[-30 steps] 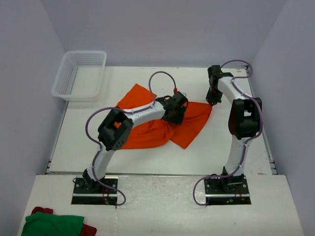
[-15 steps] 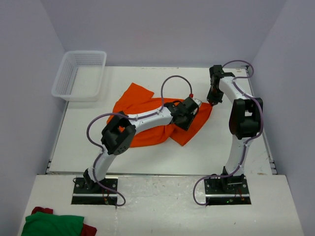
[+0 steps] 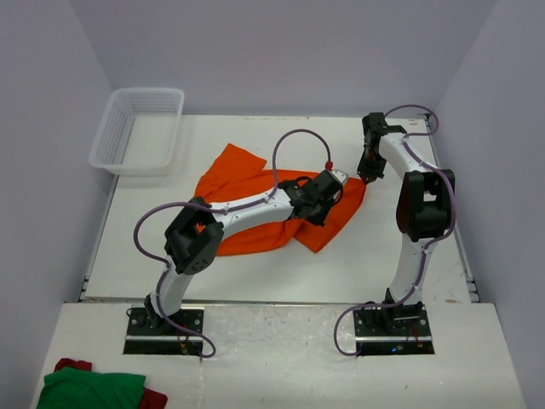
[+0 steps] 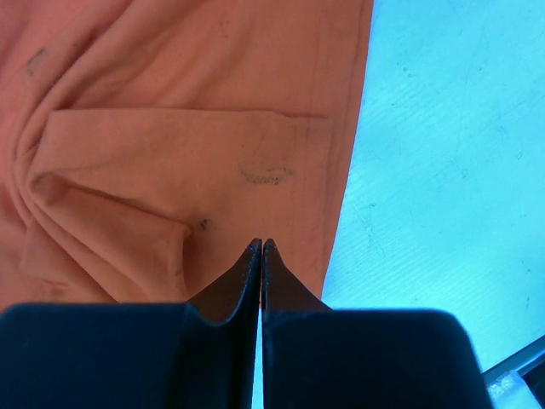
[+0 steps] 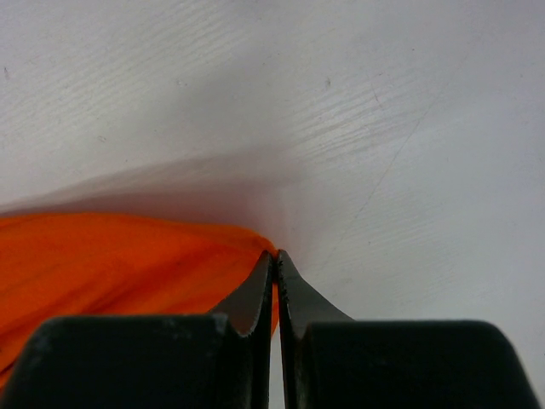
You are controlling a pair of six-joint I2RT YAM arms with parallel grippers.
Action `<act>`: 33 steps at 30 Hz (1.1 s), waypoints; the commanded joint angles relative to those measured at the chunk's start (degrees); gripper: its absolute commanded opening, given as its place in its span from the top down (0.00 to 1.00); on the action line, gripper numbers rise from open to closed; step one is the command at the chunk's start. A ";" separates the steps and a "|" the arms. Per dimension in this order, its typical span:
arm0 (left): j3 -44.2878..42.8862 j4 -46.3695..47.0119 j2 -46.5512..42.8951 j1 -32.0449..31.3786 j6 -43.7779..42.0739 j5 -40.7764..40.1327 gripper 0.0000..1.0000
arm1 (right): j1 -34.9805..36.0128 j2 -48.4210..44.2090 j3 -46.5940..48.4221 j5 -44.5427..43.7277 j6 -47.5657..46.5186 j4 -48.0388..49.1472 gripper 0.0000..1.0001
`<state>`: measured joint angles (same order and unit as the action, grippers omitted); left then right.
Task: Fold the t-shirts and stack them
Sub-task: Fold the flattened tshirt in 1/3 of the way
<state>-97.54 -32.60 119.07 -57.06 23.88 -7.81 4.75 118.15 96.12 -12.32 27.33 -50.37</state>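
T-shirt (image 3: 255, 240) lies mid-worktop (image 3: 383, 256). Basket (image 3: 145, 90) stands behind and left of the t-shirt, apart. Garment heap (image 3: 89, 388) lies well before it, to the left.

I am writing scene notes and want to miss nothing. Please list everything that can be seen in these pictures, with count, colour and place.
orange t-shirt: one, bright orange, crumpled in the middle of the table
basket: one, white, far left corner of the table
green cloth: one, green, near left corner, in front of the left arm's base
red cloth: one, red, mostly hidden under the green cloth
table: one, white
left arm: one, white and black, reaching over the orange t-shirt
right arm: one, white and black, right side
left gripper: one, black, shut, over the shirt's edge
right gripper: one, black, shut on the shirt's right corner
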 commanded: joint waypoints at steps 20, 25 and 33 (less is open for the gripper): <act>7.10 3.24 5.03 -4.90 5.83 7.36 1.00 | -0.27 -0.55 1.53 0.98 -0.61 -0.26 1.00; 4.64 5.61 7.05 -7.01 6.27 12.38 1.00 | -0.18 0.07 2.23 0.89 -0.96 -0.96 1.00; 3.58 11.68 9.34 -7.89 5.30 19.67 1.00 | -0.27 1.03 3.99 0.89 -2.11 -1.49 1.00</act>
<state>-93.21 -23.44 126.10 -64.62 29.39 6.59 4.75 118.89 97.56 -12.01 26.59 -50.89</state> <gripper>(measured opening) 0.002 0.008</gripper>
